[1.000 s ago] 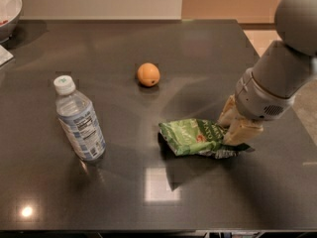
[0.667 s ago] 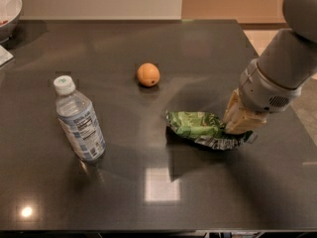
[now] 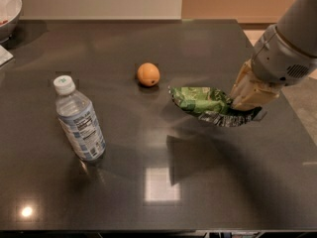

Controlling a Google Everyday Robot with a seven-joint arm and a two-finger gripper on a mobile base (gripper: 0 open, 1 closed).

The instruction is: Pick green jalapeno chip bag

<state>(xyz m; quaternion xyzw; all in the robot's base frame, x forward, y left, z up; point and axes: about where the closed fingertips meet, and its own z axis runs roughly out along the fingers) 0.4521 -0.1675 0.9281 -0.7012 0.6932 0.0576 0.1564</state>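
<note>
The green jalapeno chip bag (image 3: 200, 100), a crinkly flat foil packet with pale lettering, sits right of centre above the dark glossy table (image 3: 158, 197). It appears to float clear of the surface: a broad shadow lies on the tabletop below and in front of it, apart from the bag itself. Its right end is pinched in the two-finger tan gripper (image 3: 238, 99), whose jaws are clamped on the foil. That end grip explains why the bag juts leftward, nearly level and slightly cupped. The bulky grey arm (image 3: 285, 53) reaches in from the right edge, angled down toward the bag. I judge the grasp made and the pick nearly complete.

Near the bag's free left tip rests a small round orange fruit (image 3: 148, 74), not touching it. Well apart to the left stands an upright clear plastic water bottle (image 3: 79, 120) with a white cap. A white bowl (image 3: 7, 6) peeks in at the far left corner.
</note>
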